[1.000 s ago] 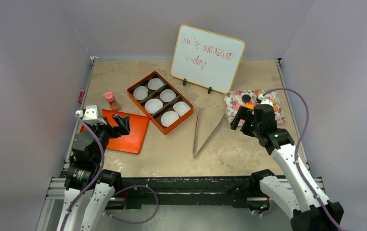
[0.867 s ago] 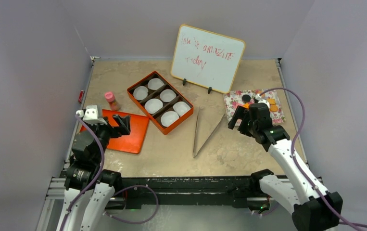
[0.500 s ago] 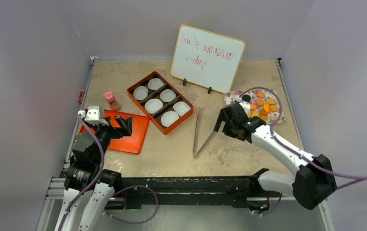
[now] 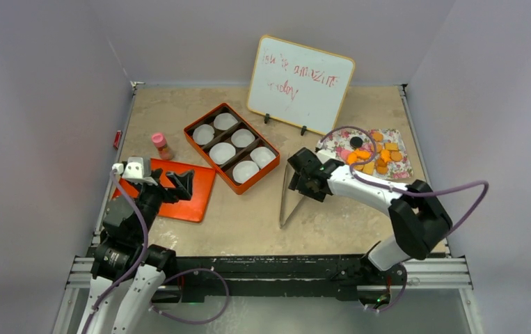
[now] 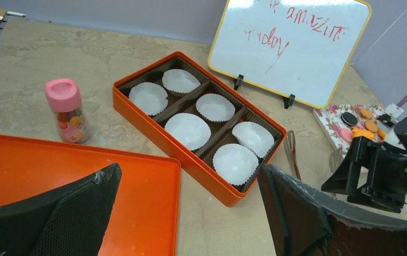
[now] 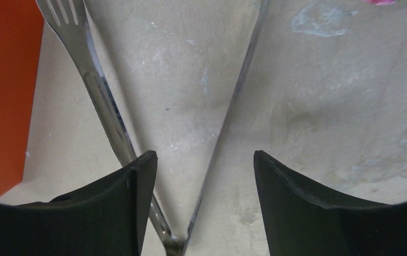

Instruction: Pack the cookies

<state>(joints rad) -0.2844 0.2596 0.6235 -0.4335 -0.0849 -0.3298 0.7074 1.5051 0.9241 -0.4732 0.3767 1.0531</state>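
Right gripper (image 6: pixel 202 157), jaws spread, over steel tongs (image 6: pixel 102 106) lying on table (image 4: pixel 248 223); left gripper (image 5: pixel 188 173), jaws wide apart, above orange lid (image 5: pixel 41 165); cookies (image 4: pixel 382 154) on floral plate (image 4: pixel 333 142).

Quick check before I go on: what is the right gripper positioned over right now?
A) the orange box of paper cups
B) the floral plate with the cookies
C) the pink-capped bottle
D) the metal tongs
D: in the right wrist view the two arms of the metal tongs run up the table from between the open fingers of the right gripper.
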